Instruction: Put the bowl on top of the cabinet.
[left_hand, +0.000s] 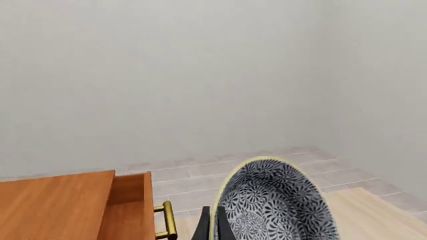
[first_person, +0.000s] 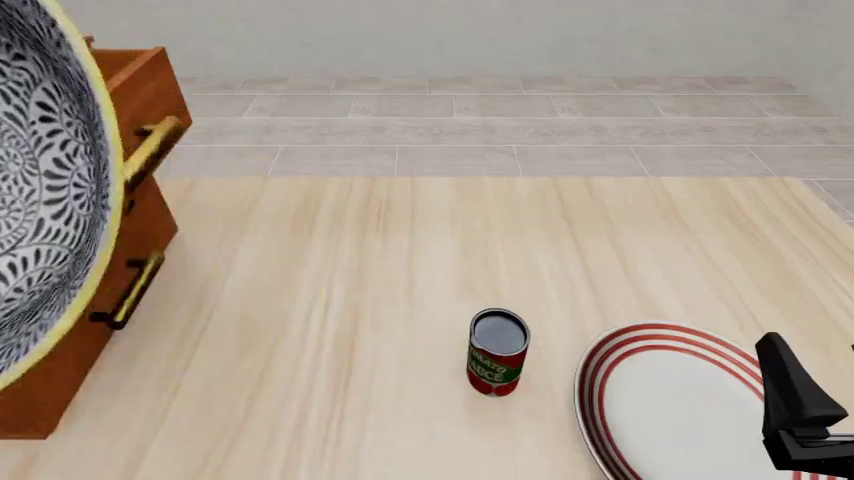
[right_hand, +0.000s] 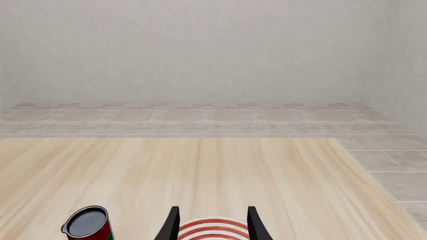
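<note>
Bowl is riding tilted in the left gripper, pinched at rim, beside the cabinet top; placing remains. Right gripper is idling agape, holding nothing.

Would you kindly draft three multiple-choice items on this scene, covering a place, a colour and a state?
1. Where is the can standing?
A. on the cabinet
B. on the table, left of the plate
C. on the plate

2. What colour are the plate's rings?
A. red
B. blue
C. green

3. What state is the bowl in?
A. flat on the table
B. lifted and tilted by the cabinet
C. upside down on the plate

Key: 1 B, it stands on bare wood; 2 A, red bands circle the rim; 3 B, its inside faces the front camera.
</note>
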